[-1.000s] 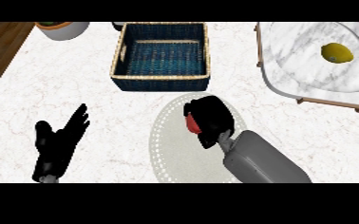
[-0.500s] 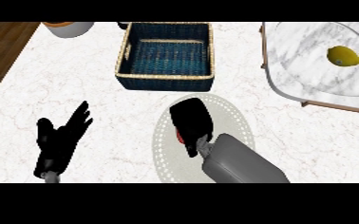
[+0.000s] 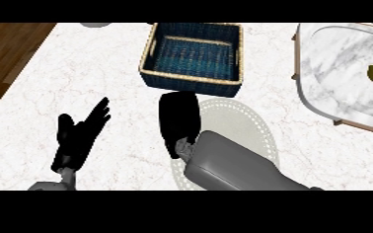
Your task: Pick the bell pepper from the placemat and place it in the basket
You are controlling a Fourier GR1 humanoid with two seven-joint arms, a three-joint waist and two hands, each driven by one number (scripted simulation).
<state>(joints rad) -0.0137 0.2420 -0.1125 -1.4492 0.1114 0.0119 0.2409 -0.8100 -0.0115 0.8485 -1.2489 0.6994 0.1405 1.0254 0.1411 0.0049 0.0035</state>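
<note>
Because the back of my right hand (image 3: 180, 118) faces up and covers whatever lies beneath it, the bell pepper does not show, and I cannot tell whether that hand is closed on it. The hand hangs over the placemat's (image 3: 244, 123) left edge, just before the basket's (image 3: 211, 85) near wall. My left hand (image 3: 79, 137) rests near the surface's (image 3: 102, 64) near left corner, fingers straight and apart.

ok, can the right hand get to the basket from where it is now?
Probably yes. The right hand is over the placemat's left edge, right by the basket's near wall, and nothing stands between them. The basket's top is open; the hand would only need to clear that wall.
</note>
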